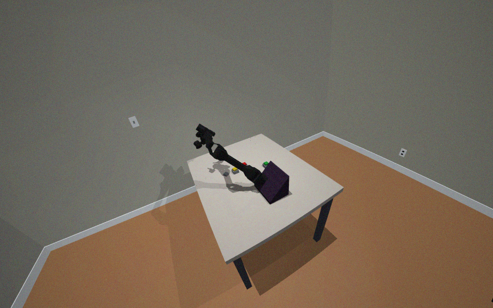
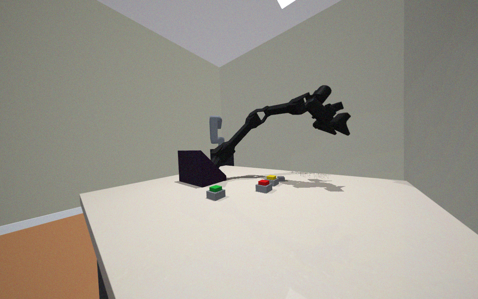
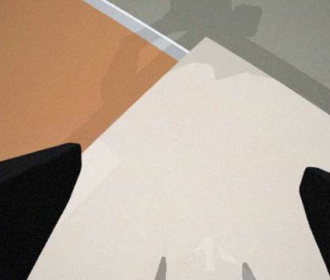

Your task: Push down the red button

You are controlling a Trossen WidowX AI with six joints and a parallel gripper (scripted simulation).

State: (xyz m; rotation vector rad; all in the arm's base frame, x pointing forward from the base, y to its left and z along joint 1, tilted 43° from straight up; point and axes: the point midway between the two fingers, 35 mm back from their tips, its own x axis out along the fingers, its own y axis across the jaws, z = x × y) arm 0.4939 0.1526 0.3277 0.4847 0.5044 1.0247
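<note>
The red button point(image 1: 244, 163) point(image 2: 263, 182) sits on a grey base on the white table point(image 1: 248, 226) point(image 2: 270, 245) point(image 3: 222, 124), between the yellow button point(image 1: 235, 169) point(image 2: 271, 177) and the green button point(image 1: 265, 163) point(image 2: 215, 188). My gripper point(image 1: 201, 138) point(image 2: 339, 128) point(image 3: 192, 167) is open and empty. It hangs high above the table's far corner, well past the buttons and off to their side. The wrist view shows only bare table, the table's corner, floor and my shadow. No button shows there.
A small grey block point(image 1: 225, 173) point(image 2: 281, 178) lies just beyond the yellow button. A dark purple wedge point(image 1: 275, 182) point(image 2: 196, 169) stands by the arm's base, near the green button. A grey fixture point(image 2: 215, 130) rises behind the base. The white tabletop lies below the gripper.
</note>
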